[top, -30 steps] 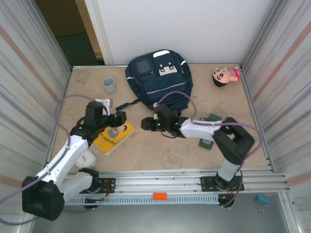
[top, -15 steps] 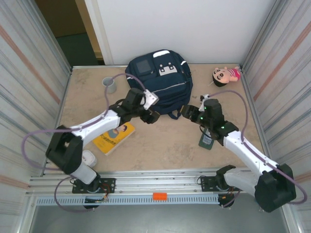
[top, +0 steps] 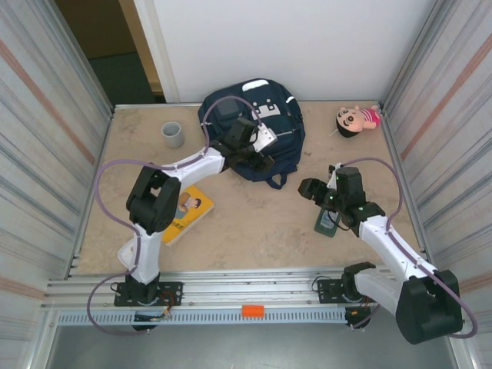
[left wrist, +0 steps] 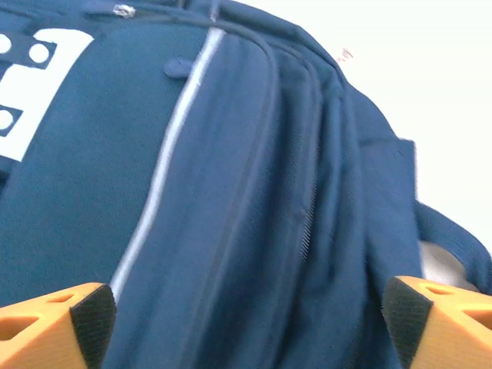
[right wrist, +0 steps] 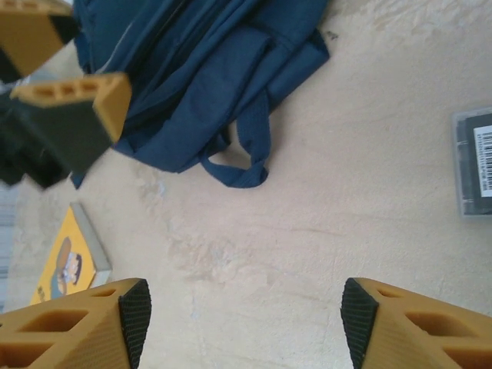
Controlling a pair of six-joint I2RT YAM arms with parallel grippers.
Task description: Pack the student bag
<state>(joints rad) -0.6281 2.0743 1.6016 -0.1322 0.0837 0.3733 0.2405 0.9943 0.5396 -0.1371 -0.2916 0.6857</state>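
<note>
1. Student bag point(top: 265, 115): navy, lying flat on the surface point(top: 254, 238), directly beneath the left fingers point(top: 260, 156). No compartment looks open. Its strap loop point(right wrist: 238, 165) trails out ahead of the right fingers point(top: 307, 188).
2. Left fingers: spread wide, clamped on nothing, poised close over the bag's front panel, with the pale stripe point(left wrist: 165, 154) running between them.
3. Right fingers: apart, empty, over bare surface; dark case point(top: 329, 221) just behind them.
4. Yellow book point(top: 187, 213): unpacked, well apart from both pairs of fingers.
5. Hazards, judged:
   - Closing on loose fabric rather than a zip pull would bunch or drag the soft bag.
   - With nothing pinning the bag, it may slide.
   - The loop could snag the right fingers.
   - Both arms converging here risk collision.
</note>
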